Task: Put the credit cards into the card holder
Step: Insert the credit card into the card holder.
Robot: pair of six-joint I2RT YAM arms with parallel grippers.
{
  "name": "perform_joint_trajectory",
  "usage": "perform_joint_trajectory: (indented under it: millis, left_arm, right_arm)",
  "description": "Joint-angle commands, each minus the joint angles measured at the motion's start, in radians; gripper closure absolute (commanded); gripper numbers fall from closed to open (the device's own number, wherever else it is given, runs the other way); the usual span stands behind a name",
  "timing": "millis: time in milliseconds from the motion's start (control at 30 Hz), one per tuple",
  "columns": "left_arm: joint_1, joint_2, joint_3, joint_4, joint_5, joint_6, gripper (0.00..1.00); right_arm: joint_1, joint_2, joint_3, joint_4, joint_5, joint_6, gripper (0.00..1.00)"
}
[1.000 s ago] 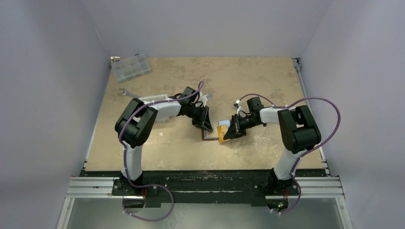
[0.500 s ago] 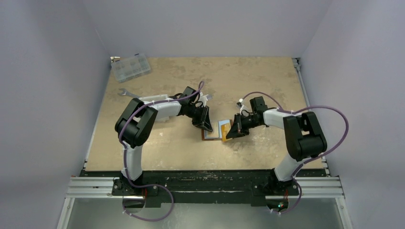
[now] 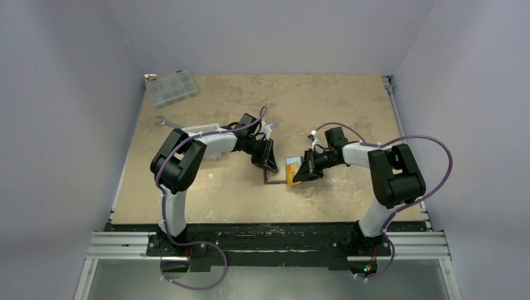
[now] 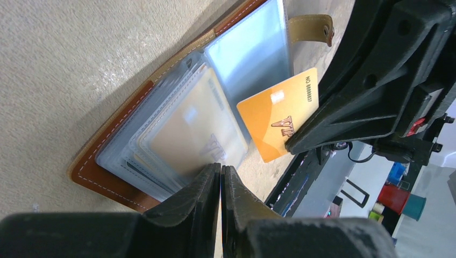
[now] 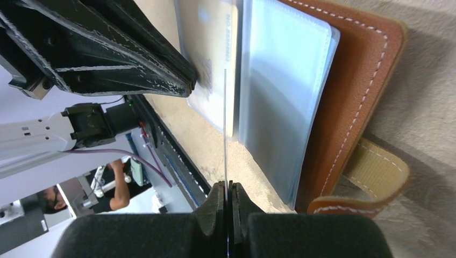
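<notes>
Brown leather shows at the middle of the table (image 3: 250, 100), where the card holder (image 3: 269, 181) lies open and flat between the two arms. The left gripper (image 3: 270, 164) comes in from the left. In its wrist view, its jaws (image 4: 221, 167) are pinched together on the near edge of the holder's clear sleeves (image 4: 177, 134), and a pale gold card shows through one of them. The right gripper (image 3: 299, 176) faces it from the other side, jaws clamped on the orange card (image 4: 274, 121). That card is tilted, with its free corner over the open sleeves just beside the left jaws. In the right wrist view, the card (image 5: 225, 134) appears edge-on as a thin line rising from the right gripper (image 5: 227, 185), in front of the clear sleeves. Farther back on the left are a white tray (image 3: 201, 129) partly under the left arm, a silver wrench (image 3: 164, 121), and a clear compartment box (image 3: 170, 87) in the far corner.
</notes>
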Motion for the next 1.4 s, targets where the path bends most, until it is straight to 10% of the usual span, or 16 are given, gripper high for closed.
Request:
perform_joint_trajectory:
  millis: [0,1367]
  left_arm:
    - [0.013,0.060,-0.054,-0.091,-0.212,0.085,0.88]
    - [0.004,0.057,-0.059,-0.100,-0.241,0.091,0.89]
  right_arm:
    - [0.011,0.017,0.017,0.021,-0.046,0.019,1.00]
    - [0.026,0.206,0.190,-0.047,0.065,-0.072,1.00]
